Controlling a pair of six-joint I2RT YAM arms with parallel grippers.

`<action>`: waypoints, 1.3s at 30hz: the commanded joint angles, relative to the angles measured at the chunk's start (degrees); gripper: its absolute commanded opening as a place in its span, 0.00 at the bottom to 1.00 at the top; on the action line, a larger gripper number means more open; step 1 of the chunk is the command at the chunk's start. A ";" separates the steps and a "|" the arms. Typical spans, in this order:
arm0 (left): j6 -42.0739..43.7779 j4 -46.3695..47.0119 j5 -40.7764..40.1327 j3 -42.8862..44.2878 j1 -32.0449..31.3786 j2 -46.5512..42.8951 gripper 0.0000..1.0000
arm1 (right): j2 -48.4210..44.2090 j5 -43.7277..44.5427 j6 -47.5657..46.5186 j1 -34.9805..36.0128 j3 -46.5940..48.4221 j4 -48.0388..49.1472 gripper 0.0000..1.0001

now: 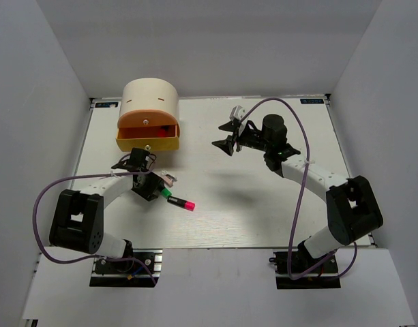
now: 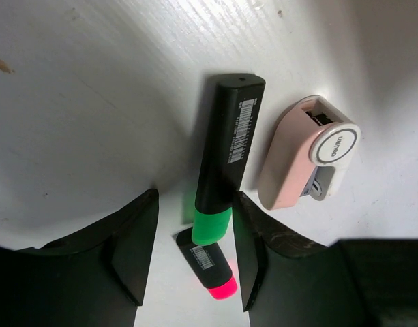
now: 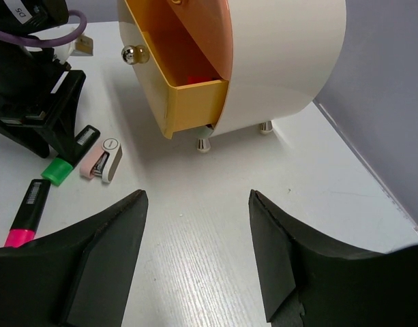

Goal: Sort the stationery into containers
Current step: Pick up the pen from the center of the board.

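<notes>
Shows the left gripper low over the desk, jaws parted and holding nothing, a finger on either side of the green-capped highlighter at its cap end. Locates that highlighter flat on the desk, just beside the pink-and-white piece and near the pink-capped highlighter, all on the near side of the cream drawer unit, with the yellow drawer pulled out below the orange drawer. Shows the right gripper well apart from these, jaws likewise spread and empty, facing the open drawer. Suggests, for the highlighter, a light, stiff plastic body, smooth and probably a little slippery, not fragile. Favours a hold across the black barrel, close to the cap join or nearer mid-length for balance, in preference to the cap alone, given the risk of a cap pulling off. Warns of rolling or pivoting under a one-sided touch, and of a nudge to the pink-and-white piece, close beside one finger. Leaves undecided any contact between finger and barrel. Calls for a firm but modest squeeze.
</notes>
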 commanded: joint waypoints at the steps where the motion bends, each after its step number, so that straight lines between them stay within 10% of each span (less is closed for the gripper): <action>1: -0.54 -0.86 -1.84 -0.37 -0.23 -0.87 0.58 | -1.99 -1.08 0.29 -0.32 -0.14 2.70 0.67; 39: 6.67 -5.51 -4.65 -0.45 -0.23 6.25 0.56 | -3.30 -0.91 0.29 -0.76 -1.89 2.79 0.67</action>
